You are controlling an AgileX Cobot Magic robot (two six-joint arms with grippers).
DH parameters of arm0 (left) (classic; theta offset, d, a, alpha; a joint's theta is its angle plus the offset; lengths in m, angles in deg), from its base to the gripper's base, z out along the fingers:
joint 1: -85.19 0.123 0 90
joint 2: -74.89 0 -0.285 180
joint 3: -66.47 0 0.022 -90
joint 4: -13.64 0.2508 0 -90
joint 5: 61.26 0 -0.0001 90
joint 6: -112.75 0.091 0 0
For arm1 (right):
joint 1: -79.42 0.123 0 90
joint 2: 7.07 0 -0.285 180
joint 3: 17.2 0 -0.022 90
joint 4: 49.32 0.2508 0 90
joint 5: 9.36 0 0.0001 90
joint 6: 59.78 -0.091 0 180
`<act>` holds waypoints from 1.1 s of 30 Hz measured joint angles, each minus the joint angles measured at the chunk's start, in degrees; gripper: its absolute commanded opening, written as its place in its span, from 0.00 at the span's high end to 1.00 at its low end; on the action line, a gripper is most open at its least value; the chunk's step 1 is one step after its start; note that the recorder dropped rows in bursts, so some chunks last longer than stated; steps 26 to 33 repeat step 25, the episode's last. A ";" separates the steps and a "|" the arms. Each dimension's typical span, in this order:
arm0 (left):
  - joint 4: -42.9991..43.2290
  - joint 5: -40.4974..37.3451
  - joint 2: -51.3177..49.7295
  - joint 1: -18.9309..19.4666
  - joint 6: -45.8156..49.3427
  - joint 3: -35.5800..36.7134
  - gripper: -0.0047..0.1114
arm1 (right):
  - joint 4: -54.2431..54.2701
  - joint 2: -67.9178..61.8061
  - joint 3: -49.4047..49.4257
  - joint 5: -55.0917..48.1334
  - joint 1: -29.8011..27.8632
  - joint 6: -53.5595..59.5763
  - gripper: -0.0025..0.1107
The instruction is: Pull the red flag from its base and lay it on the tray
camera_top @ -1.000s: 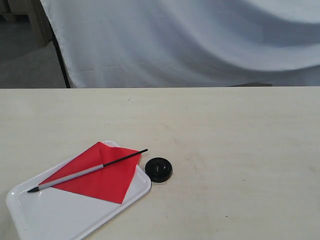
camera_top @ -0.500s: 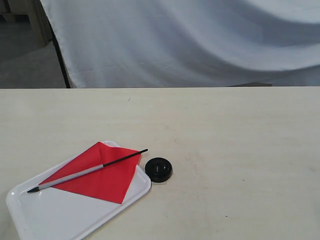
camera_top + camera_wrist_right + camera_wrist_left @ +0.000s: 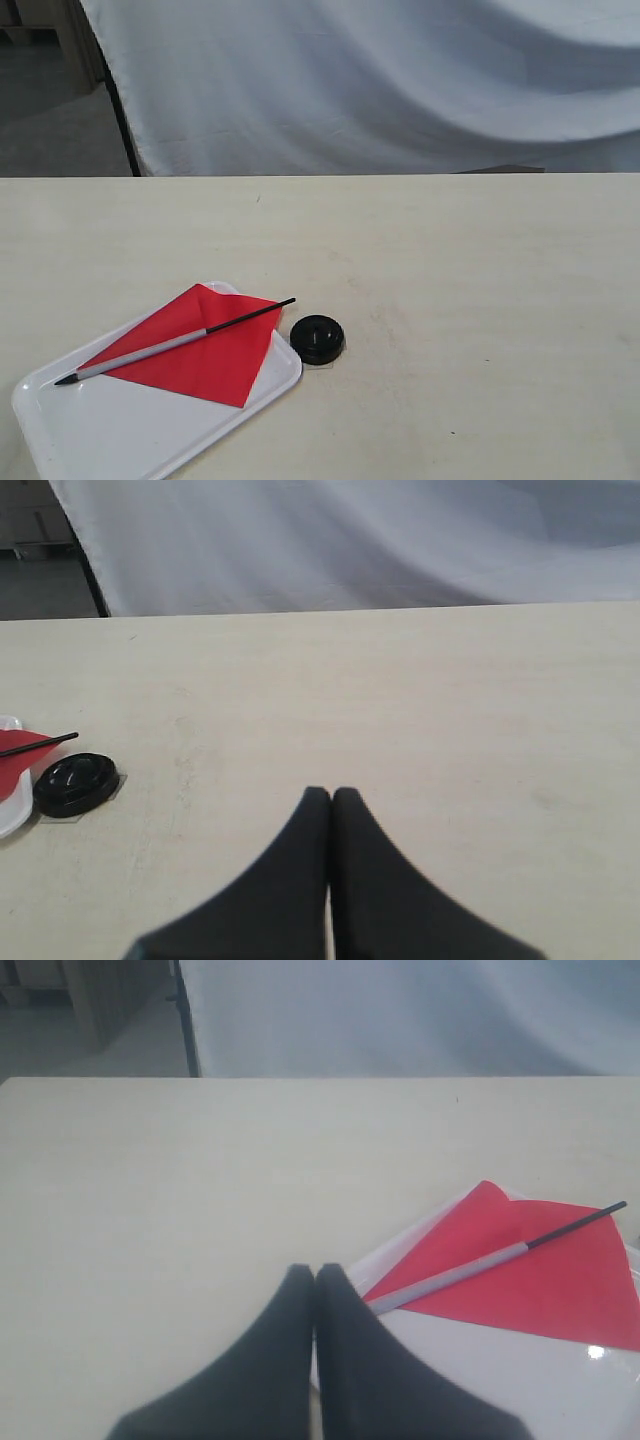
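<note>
The red flag (image 3: 200, 350) lies flat on the white tray (image 3: 120, 430) at the table's front left, its grey-and-black stick (image 3: 170, 343) running across the cloth. The black round base (image 3: 317, 338) sits on the table just right of the tray, with no flag in it. Neither gripper shows in the exterior view. In the left wrist view my left gripper (image 3: 316, 1272) is shut and empty, held above the tray (image 3: 480, 1370) beside the flag (image 3: 540, 1270). My right gripper (image 3: 331, 795) is shut and empty over bare table, well apart from the base (image 3: 75, 783).
The pale tabletop (image 3: 480, 300) stretches right and back from the tray. A white cloth backdrop (image 3: 380, 80) hangs behind the table's far edge, with a dark pole (image 3: 120, 110) at its left side.
</note>
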 measured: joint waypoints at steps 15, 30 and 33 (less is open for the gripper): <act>0.00 0.00 0.00 0.00 0.00 0.00 0.96 | -2.94 0.00 0.00 -0.10 0.00 0.21 0.98; 0.00 0.00 0.00 0.00 0.00 0.00 0.96 | -2.94 0.00 0.00 -0.10 0.00 0.21 0.98; 0.00 0.00 0.00 0.00 0.00 0.00 0.96 | -2.94 0.00 0.00 -0.10 0.00 0.21 0.98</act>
